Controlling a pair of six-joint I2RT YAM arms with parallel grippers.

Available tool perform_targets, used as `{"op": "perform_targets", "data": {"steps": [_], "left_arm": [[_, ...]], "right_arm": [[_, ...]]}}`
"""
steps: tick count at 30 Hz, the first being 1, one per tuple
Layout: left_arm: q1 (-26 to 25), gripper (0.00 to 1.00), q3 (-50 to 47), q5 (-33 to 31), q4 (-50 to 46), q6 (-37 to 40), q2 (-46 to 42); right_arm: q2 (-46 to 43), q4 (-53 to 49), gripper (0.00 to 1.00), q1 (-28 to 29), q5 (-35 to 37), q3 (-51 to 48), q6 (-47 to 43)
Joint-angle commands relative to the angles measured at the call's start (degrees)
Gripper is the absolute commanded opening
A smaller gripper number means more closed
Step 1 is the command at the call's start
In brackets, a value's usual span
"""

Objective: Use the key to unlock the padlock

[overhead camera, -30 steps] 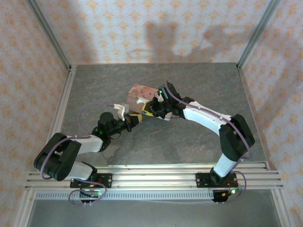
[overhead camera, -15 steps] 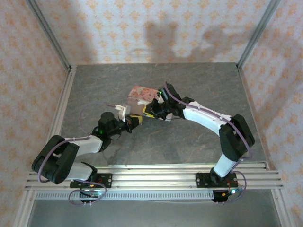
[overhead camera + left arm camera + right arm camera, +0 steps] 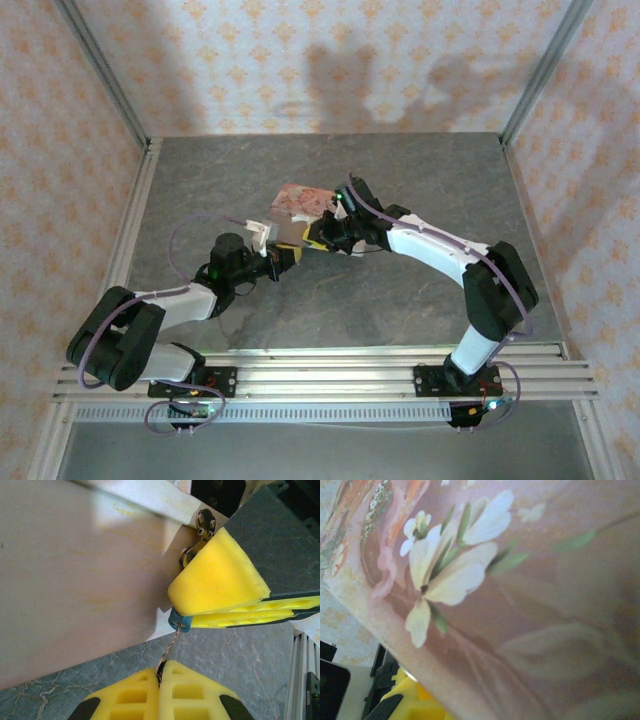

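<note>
The left end effector [image 3: 161, 669] has its yellow pads [image 3: 135, 695] pressed together on the thin metal key [image 3: 171, 645]. The key's tip sits at the bottom of the tiny blue-teal padlock [image 3: 180, 621]. The right end effector [image 3: 184, 611] is squeezed tight on the padlock, which hangs at the corner of the pink flowered tin box [image 3: 75, 580]. The grey stone worktop [image 3: 240, 655] shows below. Since a second ago the left arm has crept a little closer to the tin. The right arm has hardly moved.
</note>
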Motion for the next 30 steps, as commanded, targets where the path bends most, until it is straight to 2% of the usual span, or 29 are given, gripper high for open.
{"op": "perform_targets", "data": {"steps": [1, 6, 11, 17, 23, 30], "left_arm": [[-0.6, 0.0, 3.0, 1.3, 2.2, 0.2, 0.3], [-0.6, 0.0, 2.6, -1.3, 2.9, -2.2, 0.0], [-1.1, 0.0, 2.8, -0.7, 4.7, -3.9, 0.0], [-1.7, 0.0, 2.8, -0.6, 5.5, -4.5, -0.6], [-1.3, 0.0, 3.5, -1.6, -0.2, -1.5, -3.0], [-0.2, 0.0, 4.6, 0.8, -4.7, -0.1, -5.2]], "right_arm": [[-1.6, 0.0, 0.0, 0.5, -3.3, 2.1, -1.4], [-1.9, 2.9, 0.0, 0.5, -4.9, 1.2, 0.6], [-2.0, 6.6, 0.0, 0.5, -6.3, 0.4, 3.5], [-1.8, 5.9, 0.0, 0.5, -6.2, 0.7, 3.1], [-2.1, 1.8, 0.0, 0.5, -5.4, 1.1, 0.1], [-2.2, -0.2, 0.0, 0.3, -7.3, 2.4, -1.3]]}}
